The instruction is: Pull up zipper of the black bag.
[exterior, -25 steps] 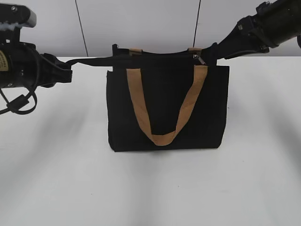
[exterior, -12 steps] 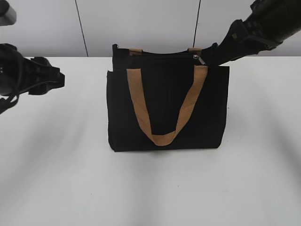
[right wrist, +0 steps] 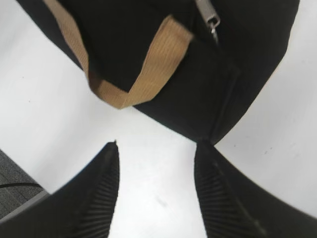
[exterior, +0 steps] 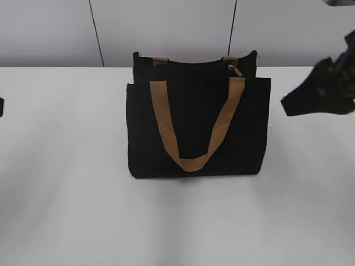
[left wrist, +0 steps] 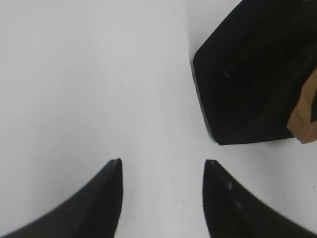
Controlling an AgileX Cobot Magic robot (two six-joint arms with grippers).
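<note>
We see the bag [exterior: 197, 127] upright mid-surface [exterior: 66, 210], long axis left-right, zipper [exterior: 235, 69] at its right end; both claws, left [left wrist: 161, 198] and right [right wrist: 156, 193], gape empty, well off it.

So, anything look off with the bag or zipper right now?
Nothing stands out. The black bag stands upright on the table, the zipper sits at its right end, and both grippers are open and clear of it.

My left gripper [left wrist: 162, 198] hangs over the bare white table [left wrist: 94, 84], its two dark fingers [left wrist: 101, 198] spread apart with nothing between them. Ahead to the right stands a corner of the black bag [left wrist: 247, 74], a tan patch, probably its handle [left wrist: 304, 114], at the frame's edge.
</note>
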